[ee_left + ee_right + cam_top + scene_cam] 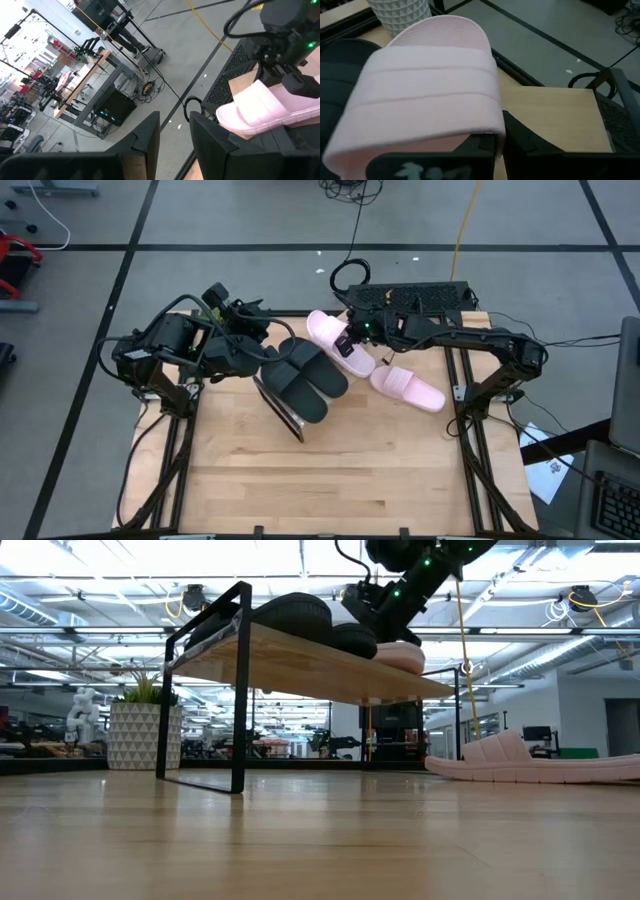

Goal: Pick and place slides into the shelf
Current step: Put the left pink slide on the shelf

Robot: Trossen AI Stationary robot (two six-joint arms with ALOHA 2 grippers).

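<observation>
Jaws: right jaws (347, 346) pinching the pink slide (427, 85) on the shelf (300, 662); left jaws (172, 132) slightly spread, empty.
Risk: slide sits near the shelf edge, could tip off on release.
Leftover: other pink slide (407, 387) on the bench (330, 470).

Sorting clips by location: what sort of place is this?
Probably a robotics lab or workshop: workbenches loaded with equipment, cables across a taped concrete floor, and bright strip lights overhead.
</observation>
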